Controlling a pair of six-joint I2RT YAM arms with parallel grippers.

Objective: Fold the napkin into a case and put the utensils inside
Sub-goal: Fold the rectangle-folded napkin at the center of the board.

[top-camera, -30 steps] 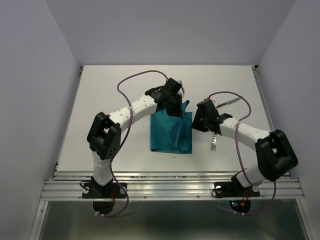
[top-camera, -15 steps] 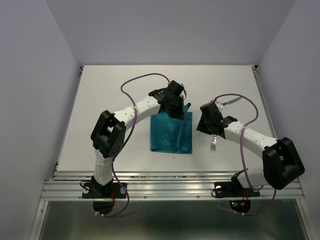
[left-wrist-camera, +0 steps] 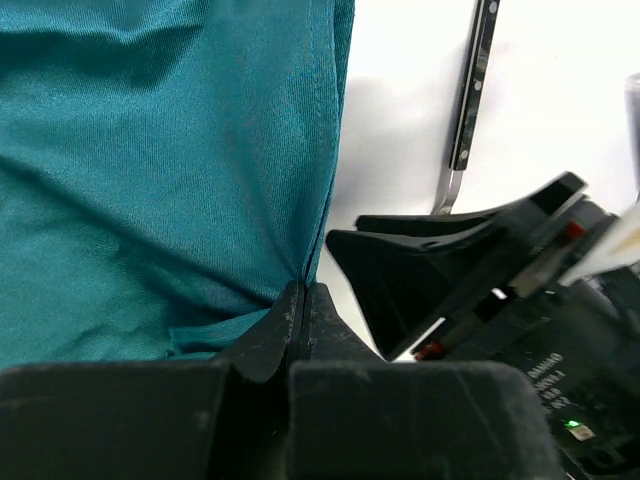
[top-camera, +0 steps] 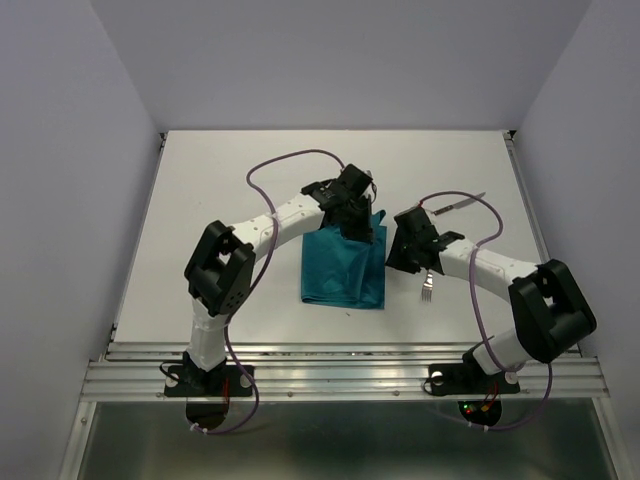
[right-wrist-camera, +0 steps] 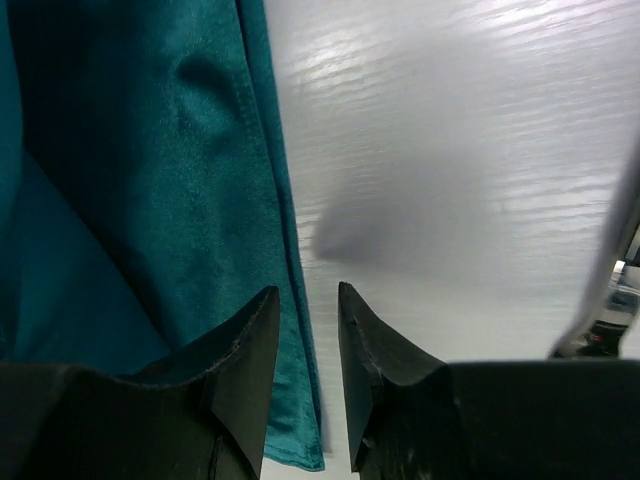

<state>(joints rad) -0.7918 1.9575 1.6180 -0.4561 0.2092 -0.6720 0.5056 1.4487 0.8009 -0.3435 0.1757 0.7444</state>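
Teal cloth, the napkin [top-camera: 343,272], is laid as a folded oblong at the middle of the desk [top-camera: 220,200], between the two arms. Its far right corner is pinched by the left end effector [left-wrist-camera: 303,296], whose jaws are clenched on the cloth edge with no gap visible. This hold is judged to raise that corner so that a mouth can be formed along the right side of the fold. The right end effector [right-wrist-camera: 305,300] is positioned at the same right edge, jaws parted and grasping nothing. In the right wrist view one finger is seen over the cloth and the other over bare desk, so the edge is straddled but not gripped. The fork [top-camera: 428,289] is lying on the desk close by the right arm, tines toward the near edge. The knife [left-wrist-camera: 470,100] is lying farther back, to the right of the napkin. Neither utensil is held or inside the cloth. Folding is judged unfinished and insertion not begun. Closure of the right jaws on the edge is the likely next requirement. The thin, glossy fabric may be dragged out of its fold if tension is applied unevenly.
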